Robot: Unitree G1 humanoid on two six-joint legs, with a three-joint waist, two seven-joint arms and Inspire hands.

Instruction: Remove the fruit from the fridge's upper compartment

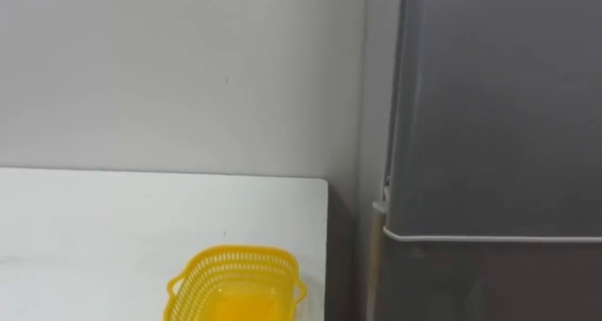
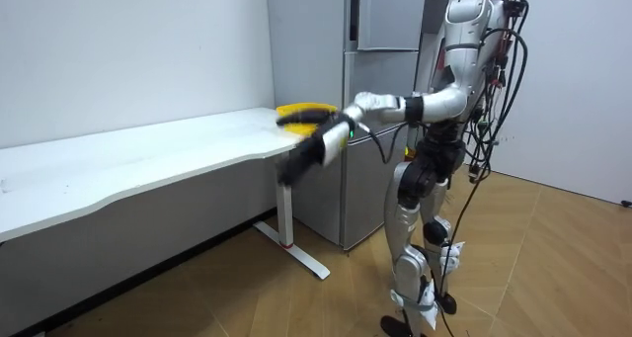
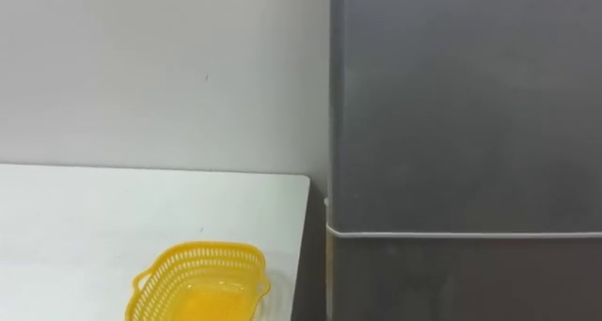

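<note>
- no writing, number, label or sign can be read in any view.
- the fridge (image 3: 461, 104) doors, the yellow basket (image 3: 198, 283) and the white table (image 3: 75, 217) show plain surfaces; any marks on them are too small to tell.
</note>
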